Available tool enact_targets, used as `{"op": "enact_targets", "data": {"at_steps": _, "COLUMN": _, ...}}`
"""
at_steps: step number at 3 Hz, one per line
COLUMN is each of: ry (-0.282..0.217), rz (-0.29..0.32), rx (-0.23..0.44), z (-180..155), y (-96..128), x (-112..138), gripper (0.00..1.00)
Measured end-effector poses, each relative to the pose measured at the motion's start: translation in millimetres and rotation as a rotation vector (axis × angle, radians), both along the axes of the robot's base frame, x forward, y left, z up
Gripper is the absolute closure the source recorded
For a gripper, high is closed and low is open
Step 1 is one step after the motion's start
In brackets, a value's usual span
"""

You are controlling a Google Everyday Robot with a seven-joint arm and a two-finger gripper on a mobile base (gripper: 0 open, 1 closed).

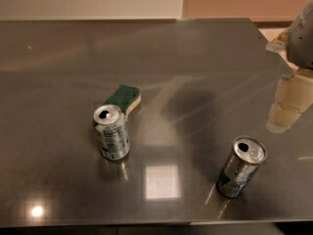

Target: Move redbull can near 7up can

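The redbull can (241, 167) stands upright on the dark table at the front right; it is slim, silver with dark blue-teal patches. The 7up can (112, 132) stands upright left of centre; it is wider, silver-grey with fine print. The two cans are well apart. My gripper (286, 106) is at the right edge of the view, above and to the right of the redbull can, not touching it. Only one pale finger (288, 102) shows clearly.
A green and yellow sponge (123, 97) lies just behind the 7up can, almost touching it. The dark reflective table (195, 62) reaches its far edge at the top and its front edge at the bottom. A pale wall stands behind.
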State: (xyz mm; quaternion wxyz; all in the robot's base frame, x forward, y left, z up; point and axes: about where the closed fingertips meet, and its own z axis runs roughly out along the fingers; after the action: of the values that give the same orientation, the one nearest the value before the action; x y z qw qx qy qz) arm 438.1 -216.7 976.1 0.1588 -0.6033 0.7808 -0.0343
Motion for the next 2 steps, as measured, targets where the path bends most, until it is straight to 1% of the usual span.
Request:
{"op": "enact_targets", "data": {"at_steps": 1, "ry": 0.0, "rz": 0.007, "rx": 0.004, "z": 0.4, "y": 0.7, "x": 0.0, "gripper": 0.0}}
{"op": "enact_targets", "data": {"at_steps": 2, "ry": 0.01, "rz": 0.04, "rx": 0.028, "z": 0.9, "y": 4.5, "x": -0.3, "gripper": 0.0}}
